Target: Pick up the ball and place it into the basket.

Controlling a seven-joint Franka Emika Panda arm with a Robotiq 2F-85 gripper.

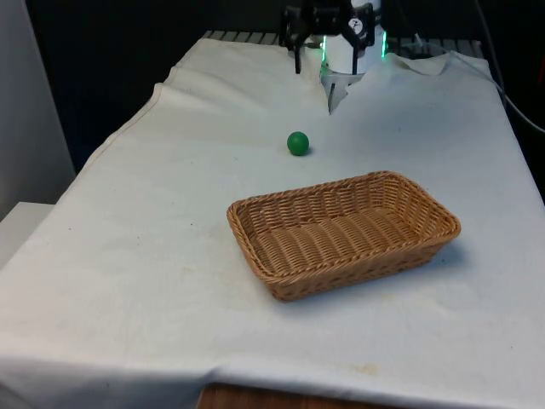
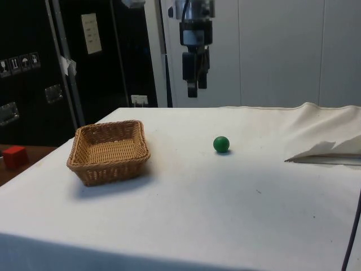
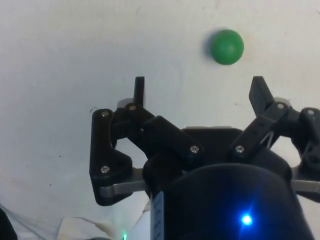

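Note:
A small green ball [image 1: 297, 142] [image 2: 221, 144] lies on the white cloth, on the far half of the table, apart from everything else. The oblong wicker basket [image 1: 358, 273] [image 2: 107, 169] stands nearer the camera in the front view, slightly towards that view's right, with nothing in it. My gripper [image 1: 311, 60] [image 2: 197, 84] hangs high above the cloth, behind the ball and well clear of it. In the wrist view the gripper [image 3: 198, 85] is open, nothing between its fingers, and the ball [image 3: 227, 46] lies beyond the fingertips, off to one side.
A raised fold in the cloth [image 1: 341, 89] [image 2: 327, 152] sits near the robot's base. A red block [image 2: 14, 156] rests on a lower surface beyond the table's edge, past the basket. A cable [image 1: 519, 102] runs along the front view's right edge.

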